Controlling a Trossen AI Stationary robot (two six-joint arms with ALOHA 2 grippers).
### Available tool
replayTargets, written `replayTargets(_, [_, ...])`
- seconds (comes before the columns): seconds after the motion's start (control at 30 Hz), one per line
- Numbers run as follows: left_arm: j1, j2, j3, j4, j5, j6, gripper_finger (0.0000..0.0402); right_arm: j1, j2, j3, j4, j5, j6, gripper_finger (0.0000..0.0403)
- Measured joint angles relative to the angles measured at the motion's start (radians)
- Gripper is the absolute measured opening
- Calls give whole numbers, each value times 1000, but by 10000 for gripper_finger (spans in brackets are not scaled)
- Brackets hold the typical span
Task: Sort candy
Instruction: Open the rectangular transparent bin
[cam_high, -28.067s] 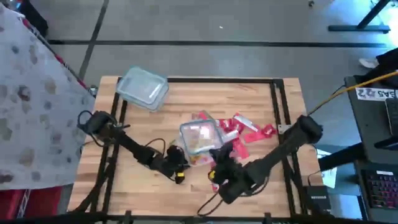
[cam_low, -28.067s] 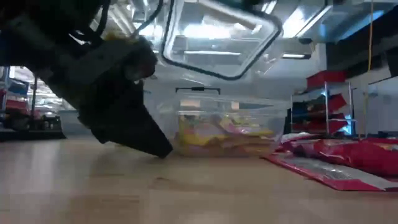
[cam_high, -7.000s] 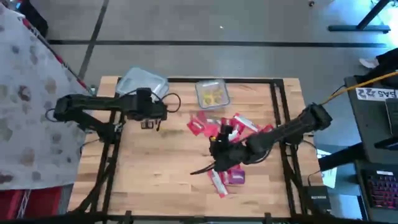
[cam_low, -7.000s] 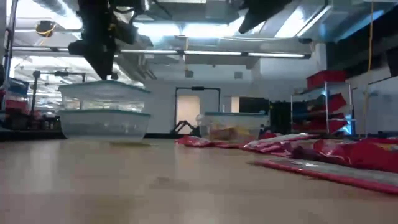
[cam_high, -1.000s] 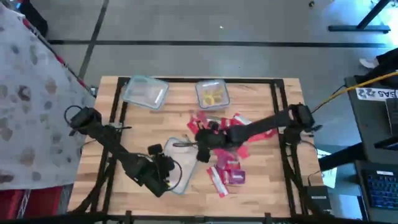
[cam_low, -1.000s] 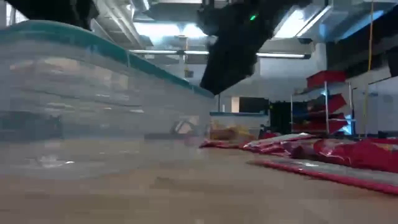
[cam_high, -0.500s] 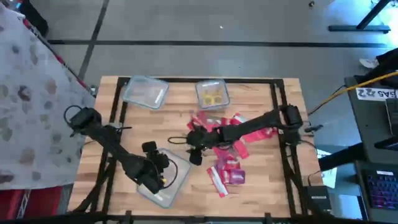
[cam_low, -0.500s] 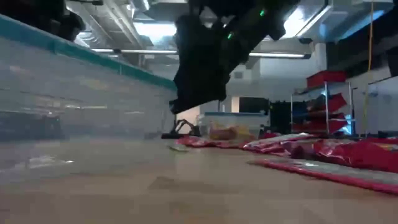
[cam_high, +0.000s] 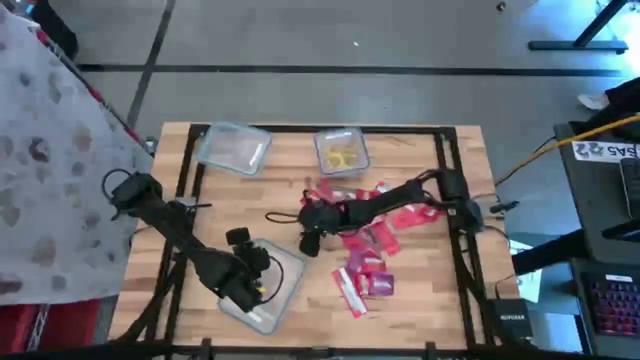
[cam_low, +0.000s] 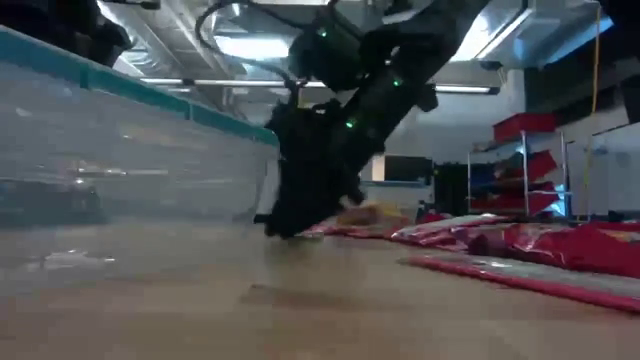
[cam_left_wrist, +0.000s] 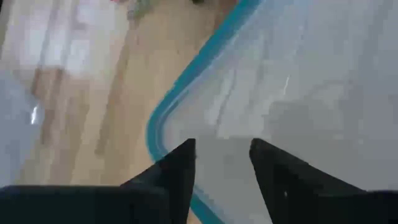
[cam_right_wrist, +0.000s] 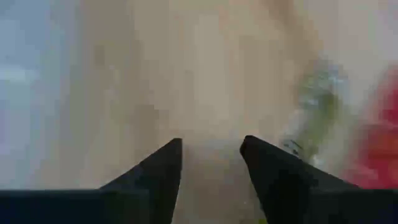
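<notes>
Wooden surface (cam_high: 230, 205) bearing three clear tubs. Nearest the front edge, a teal-rimmed tub (cam_high: 272, 290) lies under the left gripper (cam_left_wrist: 219, 163), whose fingers (cam_left_wrist: 180, 168) stand narrowly parted over its rim, holding nothing. At the far edge: an empty tub (cam_high: 233, 148) and a smaller tub of yellow pieces (cam_high: 342, 152). Red and pink candy packets (cam_high: 372, 240) lie scattered right of centre, with magenta ones (cam_high: 378, 285) toward the front. The right gripper (cam_high: 310, 243) is lowered to the surface at the scatter's left margin, fingers (cam_right_wrist: 155, 171) slightly apart and empty.
</notes>
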Motion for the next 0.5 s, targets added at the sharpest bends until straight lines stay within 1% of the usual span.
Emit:
replayTargets(0.1, [2,2,-1,10,-39,-3,143,-5,-61,-5,-162,151,-16,120])
replayTargets(0.2, [16,2,-3,33,-88,-5,143,9,-150,-2,-296,230,-16,104])
replayTargets(0.3, [39,2,-11,107,-135,33,143,45,-215,-3,-373,240,-18,98])
replayTargets(0.4, [68,2,-48,190,-149,114,143,102,-272,-4,-358,232,-22,97])
replayTargets(0.5, [111,-2,-97,290,-179,202,143,174,-297,-1,-324,166,-45,97])
